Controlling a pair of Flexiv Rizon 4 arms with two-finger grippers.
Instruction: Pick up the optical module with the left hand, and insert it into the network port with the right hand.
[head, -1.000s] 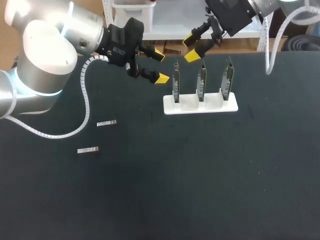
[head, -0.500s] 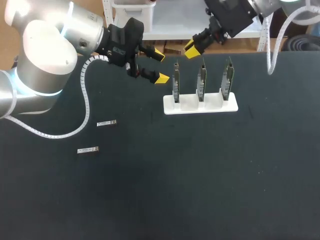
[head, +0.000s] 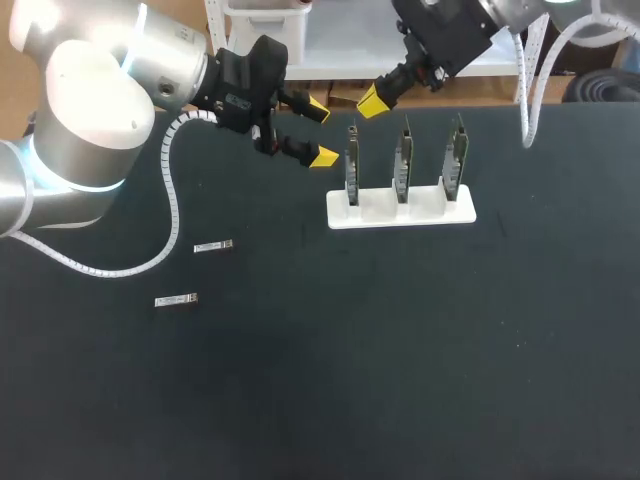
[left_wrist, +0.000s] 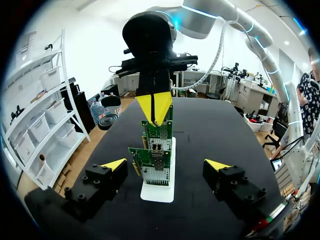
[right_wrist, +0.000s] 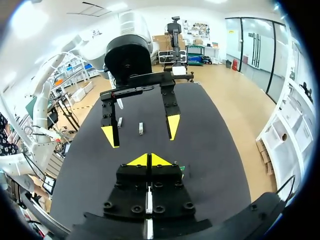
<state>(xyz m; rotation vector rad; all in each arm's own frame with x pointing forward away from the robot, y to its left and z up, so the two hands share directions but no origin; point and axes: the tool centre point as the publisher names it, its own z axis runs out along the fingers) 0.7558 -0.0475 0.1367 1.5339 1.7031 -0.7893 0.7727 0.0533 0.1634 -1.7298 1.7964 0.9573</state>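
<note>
A white base (head: 400, 212) stands on the dark worktop (head: 400, 360), close to the far edge. It holds three upright circuit cards (head: 402, 160) in a row, with gaps between them.

The left hand (head: 318, 132) hangs just left of the base, level with the cards' upper halves. Its fingers are spread wide with nothing between them. In the left wrist view the row of cards is straight ahead of the gap between the fingers.

The right hand (head: 372, 101) is behind the base, over the worktop's far edge and above the leftmost card. Its yellow tips are pressed together and grip nothing.

One optical module (head: 213, 246) lies flat well left of the base and a little nearer the camera. A second optical module (head: 176, 300) lies farther left and nearer again. The two do not touch each other.

Between the base and the near edge the worktop is bare and wide. To the right of the base it is bare as far as the right edge. The space behind the base is narrow.
</note>
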